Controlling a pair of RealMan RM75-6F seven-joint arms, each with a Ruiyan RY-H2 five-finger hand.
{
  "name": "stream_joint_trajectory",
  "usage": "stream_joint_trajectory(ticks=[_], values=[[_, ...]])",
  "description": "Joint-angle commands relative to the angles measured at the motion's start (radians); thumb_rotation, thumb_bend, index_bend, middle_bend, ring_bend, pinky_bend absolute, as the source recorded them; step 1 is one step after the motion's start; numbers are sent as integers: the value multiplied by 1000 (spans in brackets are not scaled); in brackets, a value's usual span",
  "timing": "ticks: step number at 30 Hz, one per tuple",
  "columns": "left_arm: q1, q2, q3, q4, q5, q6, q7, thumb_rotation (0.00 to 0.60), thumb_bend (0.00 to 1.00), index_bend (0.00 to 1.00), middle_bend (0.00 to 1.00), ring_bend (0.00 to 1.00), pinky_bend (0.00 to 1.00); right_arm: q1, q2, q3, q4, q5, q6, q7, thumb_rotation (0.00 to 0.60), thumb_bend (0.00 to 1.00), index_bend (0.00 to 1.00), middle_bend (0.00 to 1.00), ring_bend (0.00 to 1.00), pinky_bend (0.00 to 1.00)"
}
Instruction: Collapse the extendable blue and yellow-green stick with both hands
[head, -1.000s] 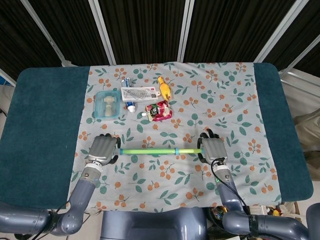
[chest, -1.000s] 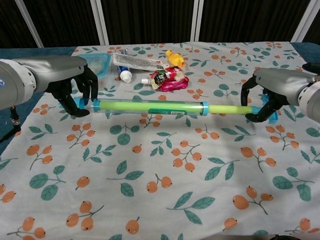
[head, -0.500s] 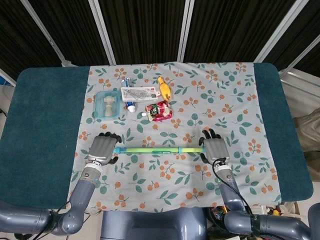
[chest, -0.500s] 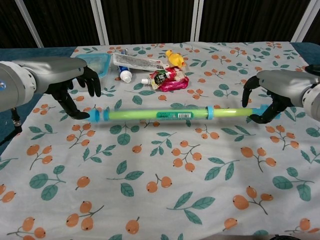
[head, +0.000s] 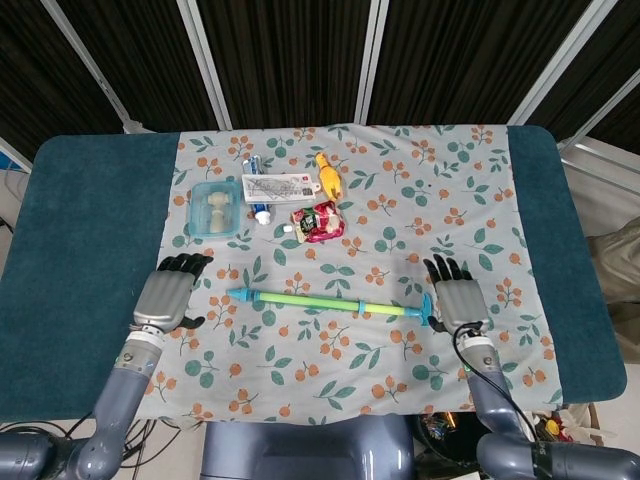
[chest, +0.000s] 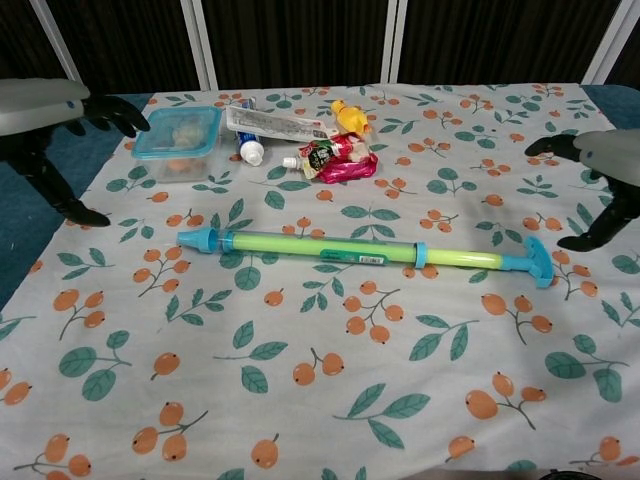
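The blue and yellow-green stick lies flat on the floral cloth, slanting slightly, with a blue tip at the left and a blue T-handle at the right. My left hand hovers open well to the left of the tip, touching nothing. My right hand is open too, just right of the handle, apart from it. Neither hand holds the stick.
At the back of the cloth sit a blue lidded box, a toothpaste box and tube, a yellow toy and a red pouch. Teal table edges flank the cloth.
Both hands let go of the stick and drew outward, the left further left, the right further right. The stick dropped onto the cloth and lies slightly slanted.
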Motion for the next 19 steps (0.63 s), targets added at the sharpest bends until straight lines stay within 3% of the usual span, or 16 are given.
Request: stream_joint_trajectory(ticks=[1, 5, 9, 14, 19], values=[[148, 129, 120, -15, 261, 55, -223, 600, 116, 126, 126, 92, 145, -112, 133, -83, -59, -177, 78, 146, 600, 135, 0, 0, 0, 175], [275, 192, 219, 85, 488, 165, -391, 600, 112, 11, 105, 91, 146, -212, 245, -153, -58, -319, 154, 280, 600, 126, 0, 0, 0, 173], [387, 218, 270, 196, 602, 281, -513, 600, 112, 0, 78, 68, 130, -311, 322, -210, -20, -415, 234, 401, 600, 120, 0, 0, 0, 169], [476, 219, 283, 300, 659, 359, -580, 600, 111, 0, 16, 4, 64, -395, 348, -245, 62, -491, 293, 501, 600, 106, 0, 0, 0, 162], [522, 202, 256, 364, 682, 397, -611, 600, 110, 0, 5, 0, 51, -431, 341, -240, 119, -568, 339, 536, 600, 103, 0, 0, 0, 161]])
